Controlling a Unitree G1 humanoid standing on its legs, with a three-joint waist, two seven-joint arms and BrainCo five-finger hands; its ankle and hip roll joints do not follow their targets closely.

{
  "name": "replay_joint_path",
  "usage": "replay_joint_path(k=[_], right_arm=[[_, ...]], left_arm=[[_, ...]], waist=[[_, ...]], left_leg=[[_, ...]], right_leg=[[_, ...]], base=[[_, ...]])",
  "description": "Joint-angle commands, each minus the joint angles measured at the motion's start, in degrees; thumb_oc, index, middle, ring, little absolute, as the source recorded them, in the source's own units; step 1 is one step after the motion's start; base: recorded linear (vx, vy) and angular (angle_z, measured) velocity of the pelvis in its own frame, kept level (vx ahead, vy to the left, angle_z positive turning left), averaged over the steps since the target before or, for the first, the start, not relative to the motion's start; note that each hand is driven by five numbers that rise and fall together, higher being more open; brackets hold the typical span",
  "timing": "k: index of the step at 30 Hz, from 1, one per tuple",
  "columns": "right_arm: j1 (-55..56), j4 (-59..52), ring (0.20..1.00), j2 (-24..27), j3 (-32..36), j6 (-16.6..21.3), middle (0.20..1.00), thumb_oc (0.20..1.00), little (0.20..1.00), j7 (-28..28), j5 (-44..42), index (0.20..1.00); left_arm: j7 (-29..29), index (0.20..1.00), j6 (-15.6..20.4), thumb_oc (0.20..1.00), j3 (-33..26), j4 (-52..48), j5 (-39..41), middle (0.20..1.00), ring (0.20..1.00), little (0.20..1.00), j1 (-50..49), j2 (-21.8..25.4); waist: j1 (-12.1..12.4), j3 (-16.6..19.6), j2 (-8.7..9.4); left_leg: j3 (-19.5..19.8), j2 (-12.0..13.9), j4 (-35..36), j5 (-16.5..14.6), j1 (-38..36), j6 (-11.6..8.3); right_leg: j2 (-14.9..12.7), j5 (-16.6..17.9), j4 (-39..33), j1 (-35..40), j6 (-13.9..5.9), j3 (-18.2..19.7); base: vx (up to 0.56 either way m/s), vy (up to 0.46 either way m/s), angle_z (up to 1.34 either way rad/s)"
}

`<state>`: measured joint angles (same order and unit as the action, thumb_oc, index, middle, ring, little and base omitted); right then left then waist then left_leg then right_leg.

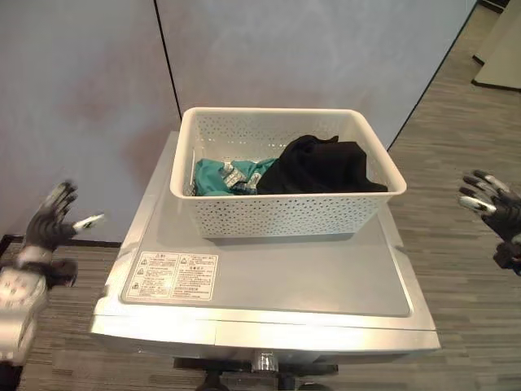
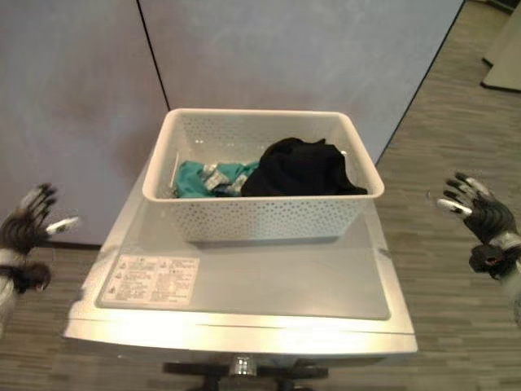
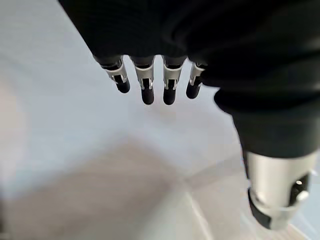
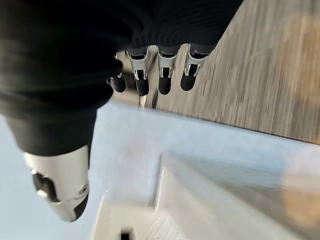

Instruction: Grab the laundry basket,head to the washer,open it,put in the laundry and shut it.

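On the smooth washer [image 1: 269, 277], a perforated basket [image 1: 285, 213]; both hands' fingers [image 3: 145, 82] spread.

Grey partition wall [image 1: 309, 57], striped grey floor [image 1: 456, 244]

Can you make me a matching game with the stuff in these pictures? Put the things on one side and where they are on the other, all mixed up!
Things:
1. white basket
2. black clothes
3. teal clothes
4. warning sticker

Places:
A. inside the basket, on the robot's left
B. on top of the washer, towards the back
C. stuck flat on the washer's top, at the near left corner
D. inside the basket, on the robot's right

Pairs: 1-B, 2-D, 3-A, 4-C
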<state>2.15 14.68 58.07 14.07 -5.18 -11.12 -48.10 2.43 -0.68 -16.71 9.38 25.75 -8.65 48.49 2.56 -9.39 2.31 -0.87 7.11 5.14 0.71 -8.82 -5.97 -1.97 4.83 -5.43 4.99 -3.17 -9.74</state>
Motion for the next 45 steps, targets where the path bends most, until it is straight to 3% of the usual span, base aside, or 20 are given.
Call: replay_joint_path(k=[1,2,3,7,12,20,25,29,32,33,34,35,36,37,38,39,41,43,44,45], right_arm=[[2.40,-1.17,1.000,-1.48,7.05,3.88,1.000,1.000,1.000,2.44,2.28,1.000],[2.80,-1.47,1.000,-1.60,7.28,3.82,1.000,1.000,1.000,2.44,2.34,1.000],[8.69,-2.37,1.000,-4.64,12.20,3.71,1.000,1.000,1.000,3.37,7.41,1.000],[18.89,-3.26,1.000,-10.13,18.94,2.35,1.000,1.000,1.000,3.52,16.79,1.000],[24.77,-2.80,1.000,-15.38,19.97,1.08,1.000,1.000,1.000,2.62,24.08,1.000],[22.53,8.92,1.000,-22.60,7.28,-0.29,1.000,1.000,1.000,2.16,33.95,1.000],[17.07,18.03,1.000,-27.14,-2.79,0.20,1.000,1.000,1.000,2.52,36.14,1.000],[9.97,28.08,1.000,-30.32,-12.01,0.07,1.000,1.000,1.000,3.16,37.45,1.000],[3.93,32.67,1.000,-30.69,-17.23,-0.41,1.000,1.000,1.000,3.80,38.12,1.000],[1.79,34.73,1.000,-31.24,-18.85,-0.46,1.000,1.000,1.000,3.99,37.01,1.000],[1.74,34.76,1.000,-31.28,-18.87,-0.45,1.000,1.000,1.000,3.99,37.00,1.000],[0.67,34.97,1.000,-31.62,-20.17,-0.23,1.000,1.000,1.000,4.09,36.63,1.000],[0.63,34.98,1.000,-31.64,-20.18,-0.23,1.000,1.000,1.000,4.09,36.62,1.000],[0.95,34.02,1.000,-31.92,-20.85,0.19,1.000,1.000,1.000,3.82,36.83,1.000],[0.95,34.02,1.000,-31.93,-20.84,0.19,1.000,1.000,1.000,3.82,36.84,1.000],[2.50,31.73,1.000,-32.04,-20.40,0.30,1.000,1.000,1.000,3.68,36.52,1.000],[2.79,30.80,1.000,-32.04,-20.51,0.76,1.000,1.000,1.000,3.93,36.22,1.000],[4.11,24.33,1.000,-31.04,-21.46,1.40,1.000,1.000,1.000,4.34,37.31,1.000],[4.18,24.25,1.000,-31.04,-21.44,1.35,1.000,1.000,1.000,4.34,37.33,1.000],[4.83,19.78,1.000,-29.81,-21.56,1.84,1.000,1.000,1.000,4.50,37.11,1.000]], left_arm=[[2.17,1.000,2.01,1.000,-6.48,0.34,-4.38,1.000,1.000,1.000,-4.11,-0.84],[2.12,1.000,1.96,1.000,-6.58,0.08,-4.43,1.000,1.000,1.000,-4.39,-0.91],[2.30,1.000,1.79,1.000,-10.47,1.28,-5.61,1.000,1.000,1.000,-9.22,-4.99],[2.36,1.000,1.26,1.000,-15.26,5.46,-8.72,1.000,1.000,1.000,-16.53,-11.77],[2.00,1.000,0.92,1.000,-13.97,14.44,-10.08,1.000,1.000,1.000,-17.53,-16.50],[-2.15,1.000,-0.41,1.000,4.51,46.59,-9.12,1.000,1.000,1.000,-5.46,-24.91],[-2.29,1.000,-0.15,1.000,9.10,58.43,-9.72,1.000,1.000,1.000,-0.34,-27.74],[-2.04,1.000,0.74,1.000,14.67,60.35,-11.48,1.000,1.000,1.000,3.37,-28.44],[-1.25,1.000,1.73,1.000,18.54,55.98,-12.35,1.000,1.000,1.000,5.32,-27.71],[-0.94,1.000,2.03,1.000,20.86,53.46,-12.15,1.000,1.000,1.000,6.23,-26.35],[-0.94,1.000,2.03,1.000,20.83,53.46,-12.15,1.000,1.000,1.000,6.27,-26.31],[-0.90,1.000,1.79,1.000,22.21,51.98,-12.62,1.000,1.000,1.000,6.81,-25.70],[-0.90,1.000,1.79,1.000,22.19,51.98,-12.62,1.000,1.000,1.000,6.83,-25.68],[-1.15,1.000,1.76,1.000,23.23,51.87,-13.32,1.000,1.000,1.000,6.36,-25.93],[-1.15,1.000,1.76,1.000,23.23,51.87,-13.32,1.000,1.000,1.000,6.37,-25.92],[-1.20,1.000,1.38,1.000,23.64,50.88,-14.06,1.000,1.000,1.000,5.75,-25.95],[-1.09,1.000,1.38,1.000,23.66,51.00,-14.54,1.000,1.000,1.000,5.73,-26.04],[-0.95,1.000,1.51,1.000,23.41,49.22,-15.09,1.000,1.000,1.000,5.46,-25.99],[-0.95,1.000,1.49,1.000,23.42,49.19,-15.09,1.000,1.000,1.000,5.43,-25.98],[-0.57,1.000,1.46,1.000,23.52,49.28,-14.68,1.000,1.000,1.000,6.11,-26.80]], waist=[[0.45,2.62,0.90],[0.49,2.73,0.91],[0.05,2.52,0.89],[-0.48,2.60,0.83],[-0.89,2.69,1.06],[-2.45,2.31,2.26],[-2.59,2.48,3.18],[-2.14,0.58,3.38],[-1.69,-1.16,2.47],[-1.52,-2.50,1.90],[-1.56,-2.36,2.06],[-0.60,-2.32,1.46],[-0.66,-2.19,1.54],[0.13,-1.22,1.28],[0.12,-1.05,1.30],[1.11,-0.18,1.94],[2.08,0.45,2.41],[4.52,0.39,3.98],[4.46,0.45,3.96],[4.88,-0.30,4.02]], left_leg=[[0.03,1.29,-5.21,-6.06,1.65,1.47],[0.03,1.29,-5.19,-6.07,1.63,1.48],[-0.08,1.12,-5.06,-6.26,1.69,1.71],[-0.27,0.86,-4.68,-6.39,1.80,2.01],[-0.27,0.49,-4.83,-6.51,2.24,2.26],[-1.17,-0.22,-6.25,-6.50,3.61,3.04],[-2.03,-0.92,-7.28,-7.10,4.09,3.68],[-2.40,-3.14,-11.16,-9.02,6.12,5.41],[-3.89,-4.05,-13.37,-9.75,8.58,6.17],[-3.53,-3.65,-14.81,-9.19,10.82,6.57],[-3.54,-3.79,-14.70,-8.95,11.04,6.58],[-3.20,-3.40,-14.82,-7.48,12.95,6.99],[-3.17,-3.47,-14.72,-7.28,13.14,6.99],[-2.49,-3.10,-14.44,-5.56,14.87,7.24],[-2.48,-3.10,-14.34,-5.38,15.07,7.22],[-1.54,-3.24,-14.49,-3.71,17.07,6.95],[-1.26,-2.86,-14.47,-2.52,18.73,6.25],[0.12,-1.04,-14.31,1.45,22.08,4.11],[0.21,-1.01,-14.29,1.51,22.14,4.06],[1.36,0.64,-13.07,5.12,23.99,2.55]], right_leg=[[-6.31,-4.73,3.56,-0.18,-4.72,-3.32],[-6.31,-4.74,3.55,-0.16,-4.72,-3.32],[-6.32,-4.76,3.30,-0.22,-4.53,-3.12],[-6.40,-4.59,2.79,-0.36,-4.38,-2.97],[-6.60,-4.27,2.57,-0.77,-4.34,-2.72],[-7.33,-3.32,3.01,-2.50,-4.34,-1.30],[-7.97,-2.77,3.59,-3.74,-4.63,-0.10],[-9.44,-1.00,6.44,-7.57,-5.60,2.48],[-11.38,4.02,6.65,-12.12,-7.59,4.56],[-10.75,2.54,9.06,-13.24,-7.54,7.30],[-10.88,2.65,9.04,-13.50,-7.54,7.35],[-9.99,-1.19,13.49,-11.39,-6.65,7.45],[-10.05,-1.09,13.45,-11.58,-6.64,7.43],[-8.42,-5.40,19.04,-9.32,-5.97,7.59],[-8.41,-5.27,18.98,-9.53,-5.95,7.58],[-6.32,-9.38,21.00,-5.84,-5.41,8.07],[-5.53,-11.10,19.63,-3.79,-4.88,7.43],[-3.34,-14.42,13.49,0.26,-1.95,6.69],[-3.29,-14.39,13.45,0.25,-1.89,6.61],[-1.33,-15.55,10.61,0.20,-0.40,6.20]], base=[[0.00,0.000,0.00],[0.00,0.000,0.00],[0.00,0.000,0.00],[-0.01,0.011,-0.07],[-0.03,0.002,-0.05],[-0.05,0.007,-0.03],[-0.04,0.029,-0.10],[-0.18,0.088,-0.26],[-0.25,0.012,-0.35],[-0.33,-0.063,-0.38],[-0.42,-0.085,-0.23],[-0.22,-0.046,-0.07],[-0.36,-0.107,0.05],[-0.15,-0.063,0.08],[-0.28,-0.169,0.09],[-0.14,-0.109,0.03],[-0.18,-0.197,0.20],[-0.26,-0.391,0.17],[-0.32,-0.427,0.02],[-0.26,-0.285,0.23]])
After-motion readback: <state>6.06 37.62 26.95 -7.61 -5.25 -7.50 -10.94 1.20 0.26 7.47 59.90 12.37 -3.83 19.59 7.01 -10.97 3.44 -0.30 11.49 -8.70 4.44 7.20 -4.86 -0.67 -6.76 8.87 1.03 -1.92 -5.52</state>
